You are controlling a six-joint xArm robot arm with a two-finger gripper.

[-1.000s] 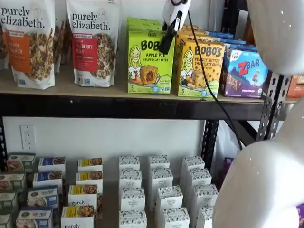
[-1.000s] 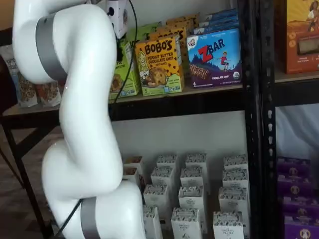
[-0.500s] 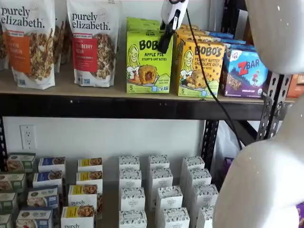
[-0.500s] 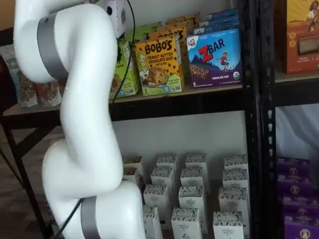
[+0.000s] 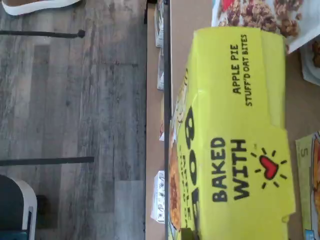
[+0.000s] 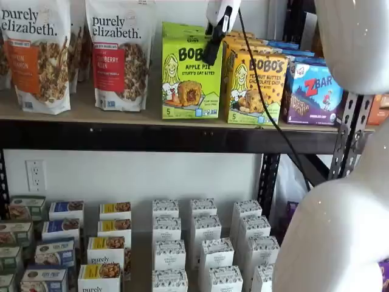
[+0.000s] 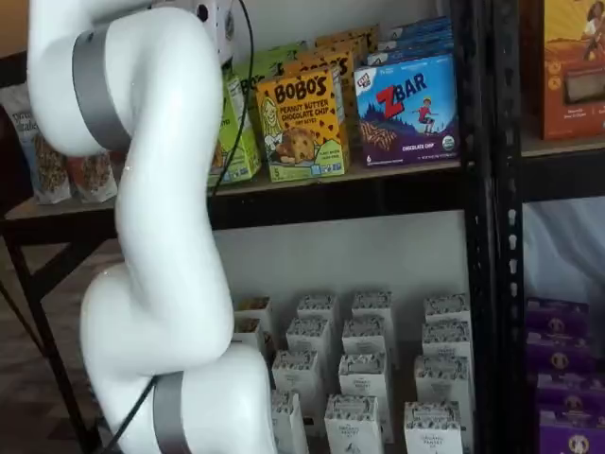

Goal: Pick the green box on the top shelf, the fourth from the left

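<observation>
You see the green box (image 6: 191, 76) sit higher in a shelf view than it did a second ago: its bottom edge, which rested near the front of the top shelf (image 6: 152, 115), now rides a little above the board, and its face stands squarer to the camera than before. The gripper (image 6: 212, 53), clamped on the box's top edge, has also risen a bit, its white body now closer to the view's top edge.
</observation>
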